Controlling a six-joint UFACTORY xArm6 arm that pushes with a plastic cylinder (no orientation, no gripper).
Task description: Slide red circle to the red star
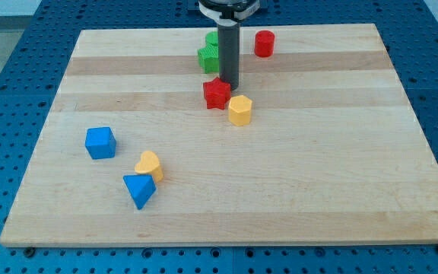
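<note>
Arm at the view's top centre, straight dark rod pointing down.
Only the arm's last part shows: a white-and-black round mount cut off by the top edge of the view, with the straight dark grey rod hanging upright from it. My tip (229,84) sits at the rod's lower end, down at table-top level, in the upper middle of the view. Rod looks vertical, no visible tilt. The rest of the arm, with its joints and wrist, is out of frame, so its pose cannot be told.
</note>
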